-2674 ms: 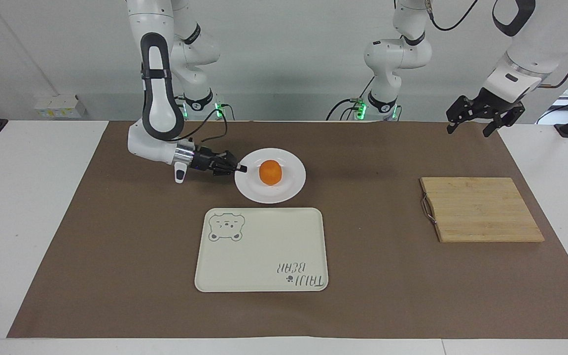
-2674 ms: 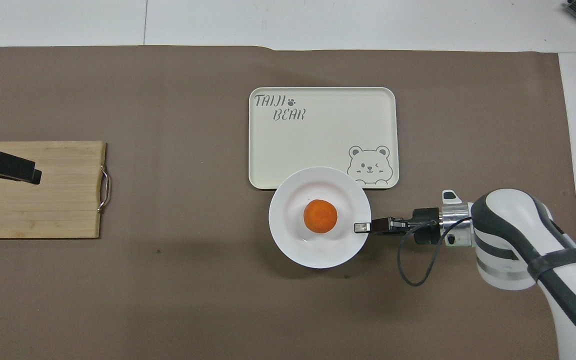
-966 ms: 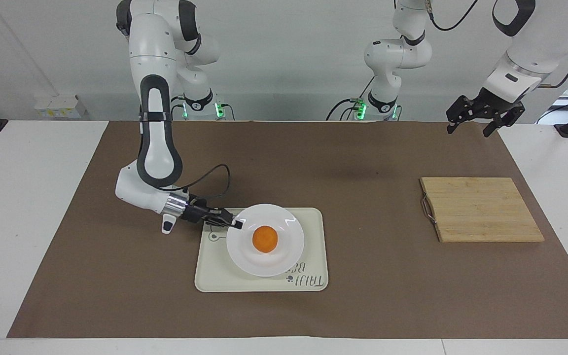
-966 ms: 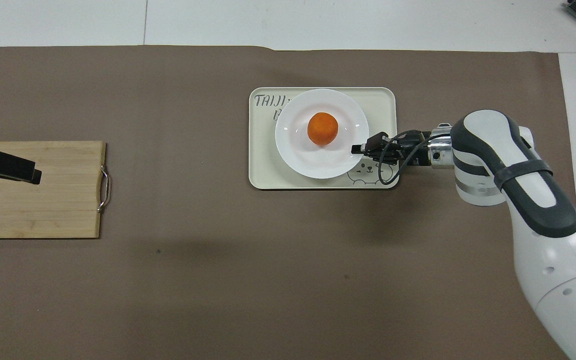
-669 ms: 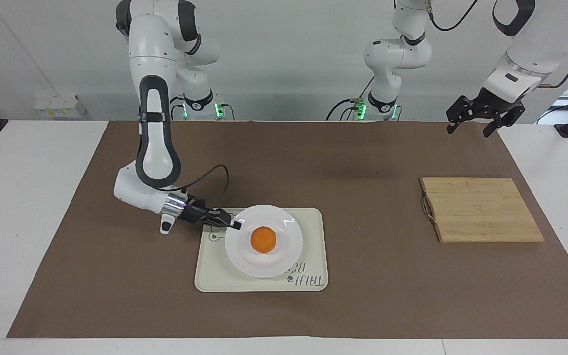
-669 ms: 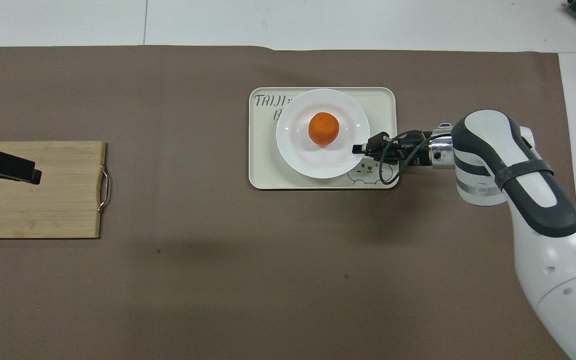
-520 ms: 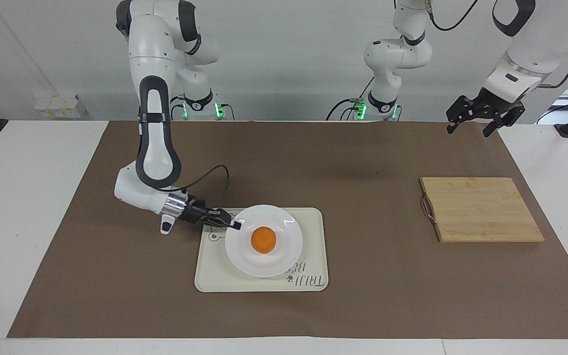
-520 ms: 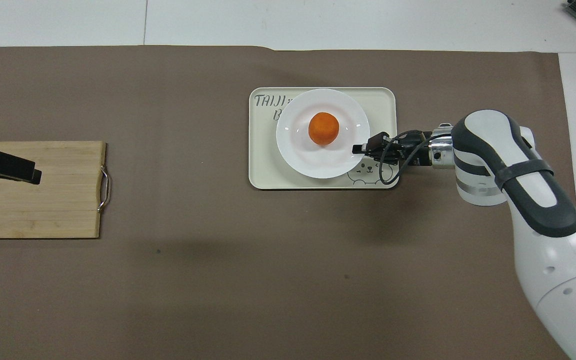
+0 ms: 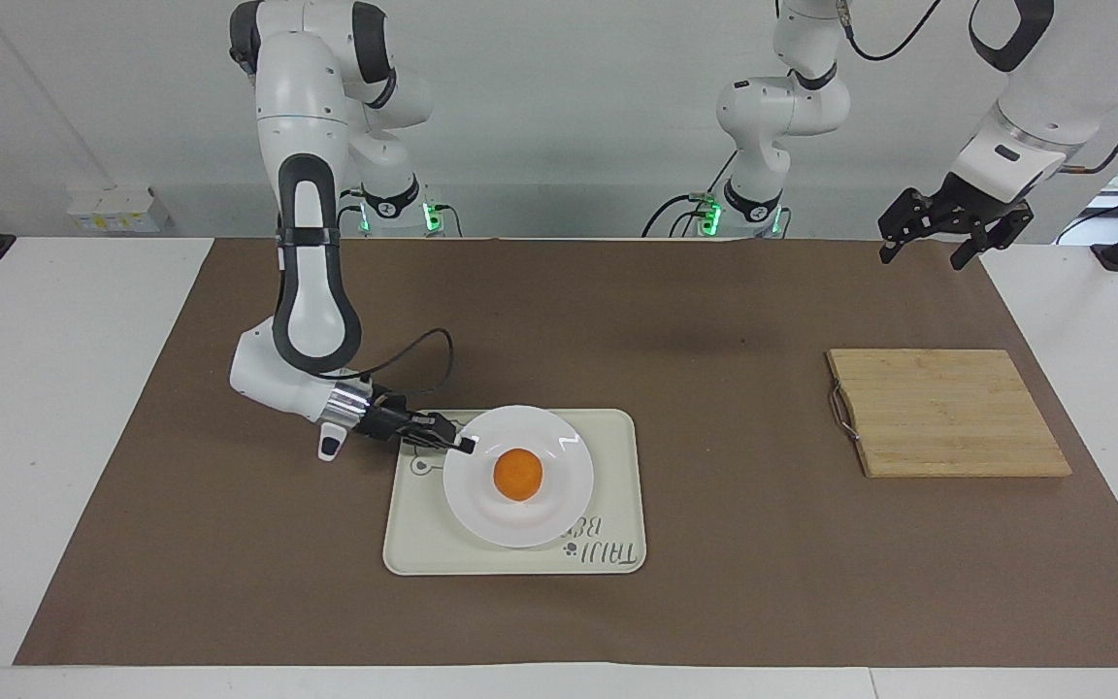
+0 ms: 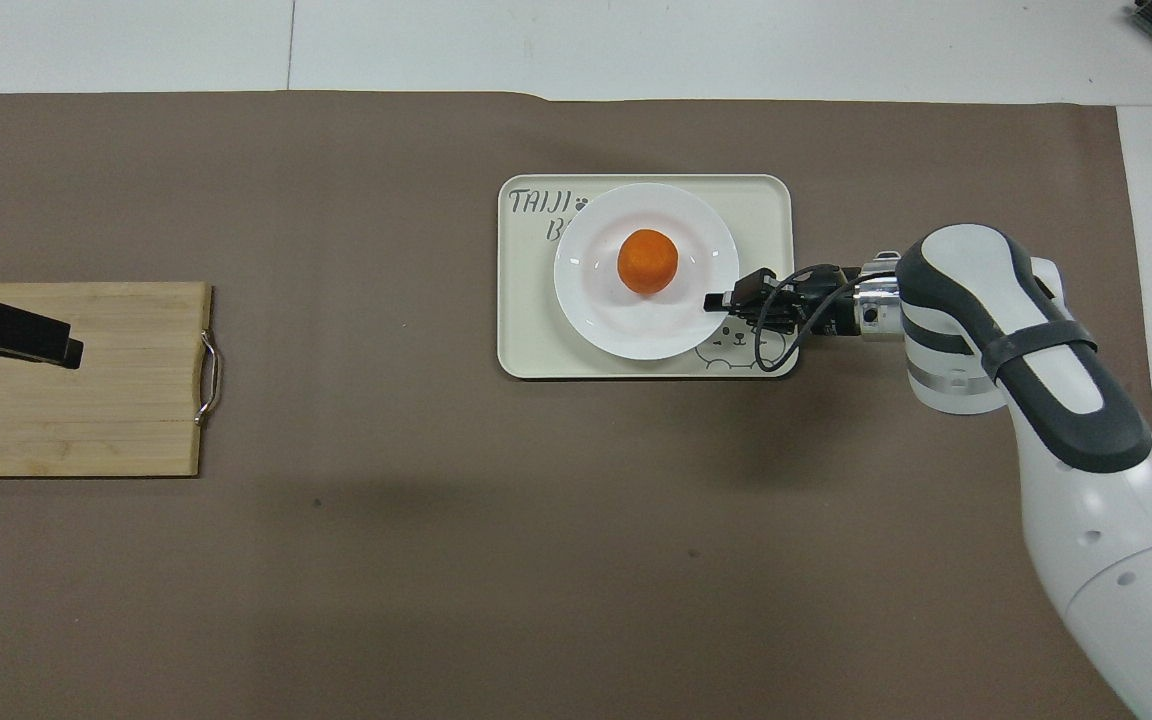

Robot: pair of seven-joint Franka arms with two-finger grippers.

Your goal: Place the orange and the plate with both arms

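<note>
The orange (image 9: 518,474) (image 10: 647,261) sits in the middle of the white plate (image 9: 559,500) (image 10: 616,325). The plate rests on the cream bear-print tray (image 9: 617,437) (image 10: 771,200). My right gripper (image 9: 465,446) (image 10: 717,299) lies low and slanting down, shut on the plate's rim at the side toward the right arm's end of the table. My left gripper (image 9: 920,258) (image 10: 71,351) hangs open in the air over the wooden cutting board (image 9: 947,413) (image 10: 116,400), holding nothing; this arm waits.
A brown mat (image 9: 714,320) covers the table's middle, with bare white tabletop (image 9: 54,388) at both ends. The cutting board has a metal handle (image 9: 841,413) on the edge facing the tray.
My right arm carried the plate with the orange away from the robots and onto the tray. In the last half second the plate sank slightly. The left arm has not moved.
</note>
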